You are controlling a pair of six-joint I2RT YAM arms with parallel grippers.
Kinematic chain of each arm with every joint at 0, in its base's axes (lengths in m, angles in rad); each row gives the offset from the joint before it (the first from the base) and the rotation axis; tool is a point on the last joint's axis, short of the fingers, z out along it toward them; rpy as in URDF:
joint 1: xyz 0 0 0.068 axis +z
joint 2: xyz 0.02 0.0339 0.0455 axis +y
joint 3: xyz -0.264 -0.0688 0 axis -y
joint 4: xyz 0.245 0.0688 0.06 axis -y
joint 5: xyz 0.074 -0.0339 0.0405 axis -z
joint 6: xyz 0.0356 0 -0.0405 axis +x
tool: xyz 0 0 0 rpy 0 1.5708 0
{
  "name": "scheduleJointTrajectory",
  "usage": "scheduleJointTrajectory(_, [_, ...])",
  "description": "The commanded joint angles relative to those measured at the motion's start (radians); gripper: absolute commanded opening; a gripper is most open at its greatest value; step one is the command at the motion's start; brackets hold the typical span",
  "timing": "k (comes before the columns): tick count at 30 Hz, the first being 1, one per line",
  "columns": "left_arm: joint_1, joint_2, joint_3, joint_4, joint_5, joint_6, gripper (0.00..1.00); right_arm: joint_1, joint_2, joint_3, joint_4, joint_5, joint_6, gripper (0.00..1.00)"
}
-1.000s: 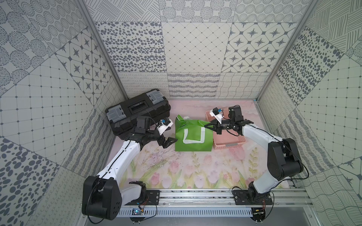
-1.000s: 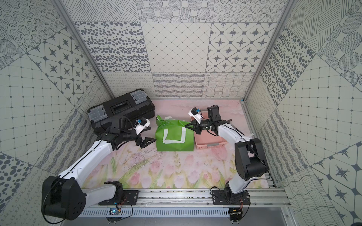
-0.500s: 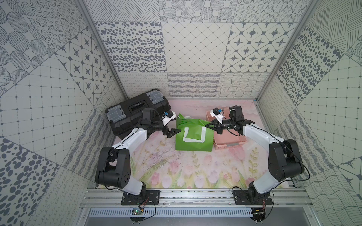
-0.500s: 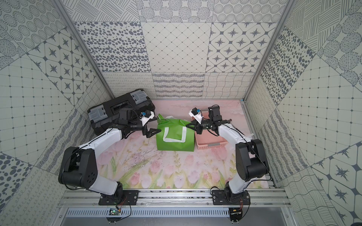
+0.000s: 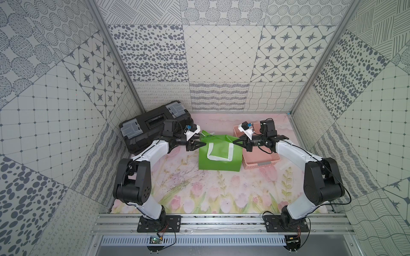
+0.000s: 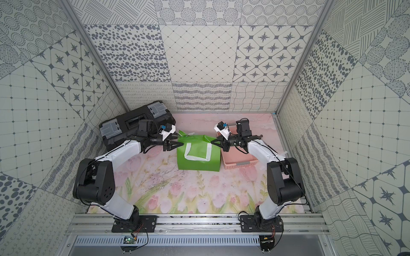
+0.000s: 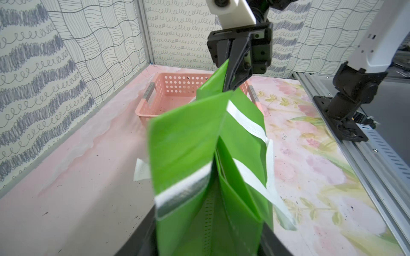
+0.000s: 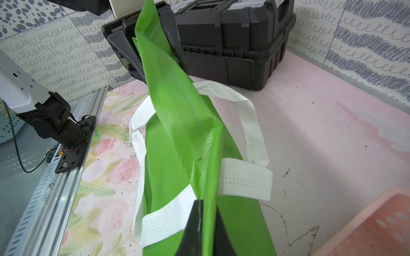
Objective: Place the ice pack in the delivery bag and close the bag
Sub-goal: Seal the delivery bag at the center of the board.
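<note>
The delivery bag (image 5: 219, 159) stands mid-table, bright green with white strap handles, its top pressed flat into a ridge. My right gripper (image 5: 236, 141) is shut on the right end of that top edge; in the right wrist view its black fingers pinch the green fabric (image 8: 184, 137) at the tips (image 8: 205, 204). My left gripper (image 5: 203, 144) is at the left end of the ridge. In the left wrist view the folded bag end (image 7: 184, 144) fills the gap between its two fingers, which are still open around it. The ice pack is out of view.
A black toolbox (image 5: 146, 128) sits at the back left, right behind my left arm. A pink perforated basket (image 5: 259, 165) stands against the bag's right side, under my right arm. The aluminium rail (image 5: 221, 221) runs along the front edge.
My left arm swung from beside the toolbox to the bag's left top end, and its wide-open jaws narrowed round the fabric. The right gripper kept its hold and stayed put.
</note>
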Motion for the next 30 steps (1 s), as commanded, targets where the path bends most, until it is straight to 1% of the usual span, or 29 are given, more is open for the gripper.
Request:
scheduleJointTrajectory(1, [0.001, -0.029, -0.025, -0.085, 0.072, 0.069, 0.39, -0.024, -0.024, 0.020, -0.015, 0.034, -0.006, 0.01])
scheduleJointTrajectory(3, [0.002, -0.040, -0.039, -0.073, 0.061, 0.053, 0.25, -0.032, -0.028, 0.018, -0.015, 0.038, -0.002, 0.01])
scheduleJointTrajectory(5, [0.003, -0.046, -0.054, -0.050, 0.052, 0.034, 0.14, -0.037, -0.034, 0.018, -0.015, 0.044, -0.004, 0.01])
scheduleJointTrajectory(8, [0.003, -0.057, -0.065, -0.028, 0.042, 0.012, 0.02, -0.040, -0.054, 0.022, -0.015, 0.051, 0.004, 0.02])
scheduleJointTrajectory(9, [0.002, -0.062, -0.068, -0.022, 0.042, 0.006, 0.00, -0.042, -0.067, 0.024, -0.014, 0.057, 0.009, 0.05])
scheduleJointTrajectory(10, [0.001, -0.066, -0.071, -0.014, 0.041, 0.000, 0.00, -0.043, -0.080, 0.024, -0.016, 0.068, 0.011, 0.12])
scheduleJointTrajectory(13, [-0.009, -0.088, -0.093, 0.034, 0.014, -0.023, 0.00, -0.045, -0.130, 0.031, -0.025, 0.107, 0.027, 0.24])
scheduleJointTrajectory(14, [-0.017, -0.096, -0.102, 0.044, -0.001, -0.023, 0.00, -0.046, -0.148, 0.041, -0.032, 0.125, 0.040, 0.32])
scheduleJointTrajectory(15, [-0.024, -0.103, -0.110, 0.054, -0.013, -0.023, 0.00, -0.047, -0.170, 0.054, -0.043, 0.139, 0.046, 0.43])
scheduleJointTrajectory(16, [-0.032, -0.108, -0.114, 0.057, -0.016, -0.019, 0.00, -0.046, -0.184, 0.070, -0.059, 0.155, 0.051, 0.51])
scheduleJointTrajectory(19, [-0.055, -0.114, -0.124, 0.070, -0.037, -0.019, 0.00, -0.039, -0.219, 0.129, -0.105, 0.192, 0.084, 0.63])
scheduleJointTrajectory(22, [-0.066, -0.110, -0.127, 0.084, -0.046, -0.024, 0.00, 0.014, -0.211, 0.181, -0.152, 0.236, 0.060, 0.70])
scheduleJointTrajectory(24, [-0.066, -0.107, -0.128, 0.095, -0.047, -0.030, 0.00, 0.058, -0.180, 0.215, -0.183, 0.278, 0.029, 0.73])
scheduleJointTrajectory(30, [-0.067, -0.097, -0.122, 0.106, -0.040, -0.033, 0.00, 0.177, -0.040, 0.326, -0.205, 0.359, 0.034, 0.73])
